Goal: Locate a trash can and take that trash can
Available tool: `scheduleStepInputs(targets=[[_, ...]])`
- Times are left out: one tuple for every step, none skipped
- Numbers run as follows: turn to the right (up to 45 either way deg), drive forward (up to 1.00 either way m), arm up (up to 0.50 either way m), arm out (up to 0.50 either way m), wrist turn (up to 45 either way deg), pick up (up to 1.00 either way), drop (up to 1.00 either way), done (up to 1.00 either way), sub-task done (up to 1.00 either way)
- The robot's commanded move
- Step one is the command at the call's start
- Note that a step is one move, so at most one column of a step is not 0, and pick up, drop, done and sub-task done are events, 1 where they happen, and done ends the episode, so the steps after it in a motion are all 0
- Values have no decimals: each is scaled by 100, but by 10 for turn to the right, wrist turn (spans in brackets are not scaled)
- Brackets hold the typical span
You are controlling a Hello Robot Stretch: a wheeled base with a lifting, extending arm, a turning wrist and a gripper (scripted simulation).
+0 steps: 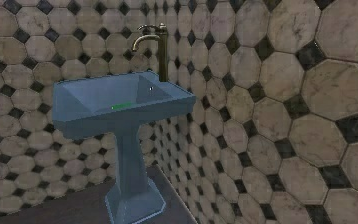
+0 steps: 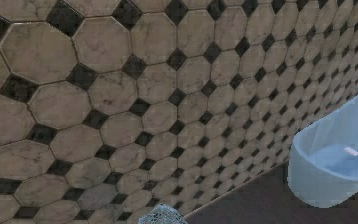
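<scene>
I'm looking at a blue pedestal sink [image 1: 122,105] standing against a wall [image 1: 287,100] of pale marbled octagon tiles with small black squares between them. A brass-coloured tap [image 1: 157,50] rises from the back rim of the basin, its spout curving over toward the forward view's left. A small green thing [image 1: 118,104] lies in the basin; it is too small for me to name. The pedestal comes down onto a dark floor [image 1: 172,195].

In the arm side view the same tiling runs along the tiled side wall [image 2: 137,90]. At that view's right edge, low down, a pale vessel [image 2: 332,165] with a rounded, bluish-white body and an open top stands on the dark floor, close to the wall. I cannot tell whether it is a trash can or the end of a bathtub. At the bottom edge sits a speckled grey patch [image 2: 162,213] that I cannot identify.
</scene>
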Motion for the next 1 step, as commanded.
scheduleStepInputs(targets=[[0,0,10,0,0,0,0,0,0]])
